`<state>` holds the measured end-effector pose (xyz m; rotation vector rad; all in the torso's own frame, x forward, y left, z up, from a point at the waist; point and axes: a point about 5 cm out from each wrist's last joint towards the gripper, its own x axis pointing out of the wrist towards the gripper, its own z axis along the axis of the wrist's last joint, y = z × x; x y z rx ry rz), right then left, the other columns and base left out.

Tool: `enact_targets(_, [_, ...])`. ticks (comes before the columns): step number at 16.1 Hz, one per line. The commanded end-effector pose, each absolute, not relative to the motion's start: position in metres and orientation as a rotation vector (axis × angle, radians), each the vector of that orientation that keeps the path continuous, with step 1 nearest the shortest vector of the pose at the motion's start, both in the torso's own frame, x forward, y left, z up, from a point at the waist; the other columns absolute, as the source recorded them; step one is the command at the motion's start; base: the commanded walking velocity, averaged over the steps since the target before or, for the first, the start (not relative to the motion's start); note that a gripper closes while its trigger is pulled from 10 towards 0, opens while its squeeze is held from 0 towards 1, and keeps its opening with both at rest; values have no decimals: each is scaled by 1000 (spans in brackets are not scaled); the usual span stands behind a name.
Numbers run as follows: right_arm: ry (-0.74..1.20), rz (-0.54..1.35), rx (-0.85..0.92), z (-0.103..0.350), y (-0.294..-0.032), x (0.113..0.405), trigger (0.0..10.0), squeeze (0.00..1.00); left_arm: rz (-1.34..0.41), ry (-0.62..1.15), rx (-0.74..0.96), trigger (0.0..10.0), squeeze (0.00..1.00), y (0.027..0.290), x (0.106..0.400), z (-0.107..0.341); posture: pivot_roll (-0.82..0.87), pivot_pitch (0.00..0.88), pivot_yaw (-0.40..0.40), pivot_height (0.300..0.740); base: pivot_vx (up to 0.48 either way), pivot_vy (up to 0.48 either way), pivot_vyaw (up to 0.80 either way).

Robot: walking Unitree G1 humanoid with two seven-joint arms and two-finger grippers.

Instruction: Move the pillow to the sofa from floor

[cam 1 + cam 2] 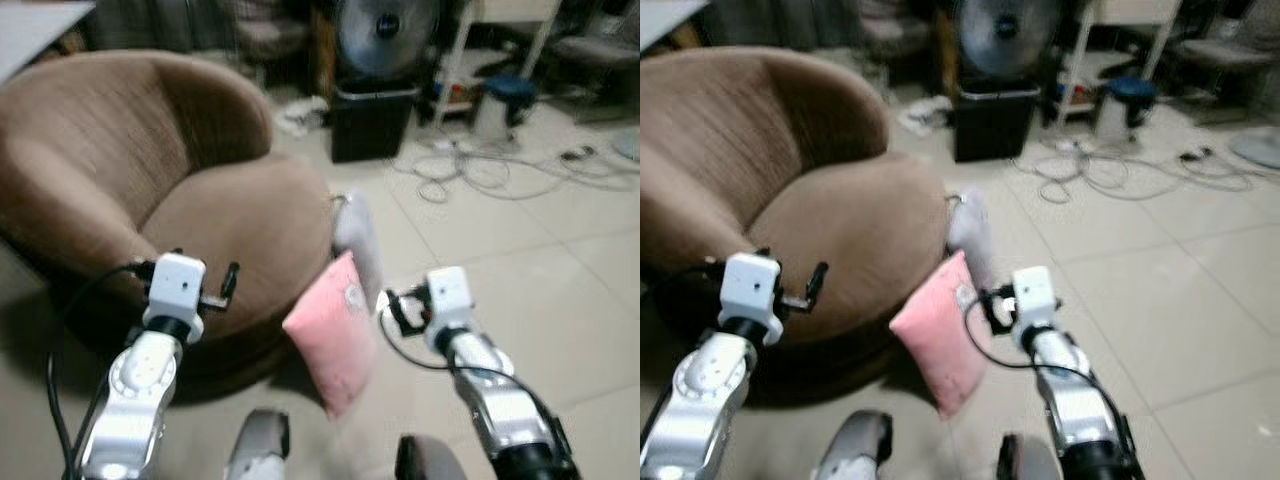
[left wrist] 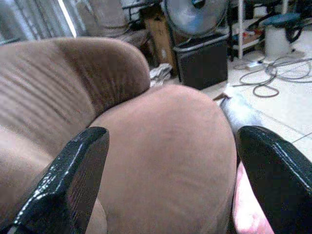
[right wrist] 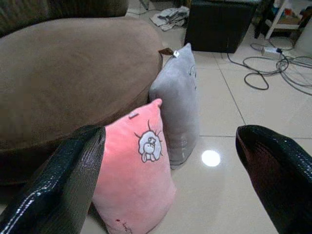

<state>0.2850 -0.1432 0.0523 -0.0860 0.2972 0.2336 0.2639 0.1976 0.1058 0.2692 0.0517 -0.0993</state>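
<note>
Pink pillow (image 3: 134, 178) upright on the floor, leaning against brown sofa (image 3: 68, 73).

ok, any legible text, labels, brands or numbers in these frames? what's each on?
None legible.
pink pillow: cartoon emblem, plus small dark marks near its lower corner, too small to read.
grey pillow: small tag at its top corner, no readable print.
fan: dark hub badge, blurred.

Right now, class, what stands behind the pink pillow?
A grey pillow stands upright behind the pink pillow, beside the brown sofa. The pink one covers its lower corner.
</note>
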Motion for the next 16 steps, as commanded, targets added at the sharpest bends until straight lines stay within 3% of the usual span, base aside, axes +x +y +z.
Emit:
enact_targets(1, [297,207,-101,54,-152,287,10000,0,-123,40,263,10000,0,193,267,110,79,0,20,638,322,0,0])
enact_targets(16, [306,193,-97,52,-152,286,10000,0,-138,45,271,10000,0,193,271,109,75,0,25,616,319,0,-28])
